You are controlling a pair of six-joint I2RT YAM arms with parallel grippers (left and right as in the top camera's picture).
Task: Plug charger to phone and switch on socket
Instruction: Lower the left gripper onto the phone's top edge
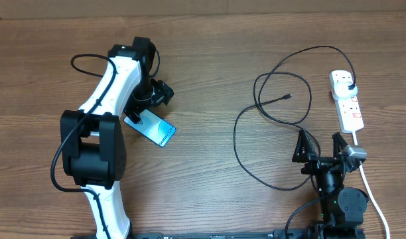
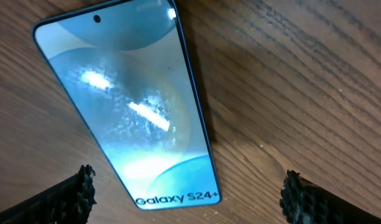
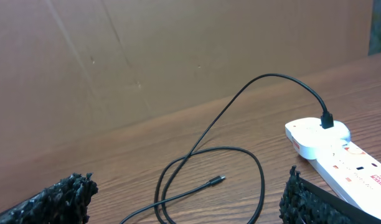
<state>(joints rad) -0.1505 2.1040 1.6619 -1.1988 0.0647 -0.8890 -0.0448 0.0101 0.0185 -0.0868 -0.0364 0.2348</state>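
**Clerk:** Item one, the phone (image 1: pixel 152 127)?

**Keeper:** Flat on the wooden surface (image 1: pixel 209 66), screen up, light blue, in the 9 o'clock half of the overhead view. Its long axis runs from 10 o'clock to 4 o'clock. Its port end carries small lettering and nothing is plugged into it.

**Clerk:** Left tool (image 1: pixel 148 105)?

**Keeper:** Over the phone's 10 o'clock end. In the wrist view its fingers (image 2: pixel 75 193) stand wide apart, one on each side of the lettered end. They are clear of the phone and grasp nothing.

**Clerk:** Item two, the charger (image 3: pixel 265 76)?

**Keeper:** Thin black cable in loose loops on the surface, well apart from the phone. Its connector tip (image 1: pixel 287 97) lies free inside a loop. Its black plug (image 1: pixel 349 87) appears seated in a white adapter on the end of the socket (image 1: pixel 349 106), though the overhead detail is small.

**Clerk:** The socket itself?

**Keeper:** White strip at 3 o'clock, with red markings. The switch position is not legible. Its white cord (image 1: pixel 372 192) trails toward 6 o'clock.

**Clerk:** Right tool (image 1: pixel 320 147)?

**Keeper:** At 5 o'clock above the surface, fingers spread wide and empty. The connector tip lies toward 11 o'clock from it, and the socket toward 1 o'clock.
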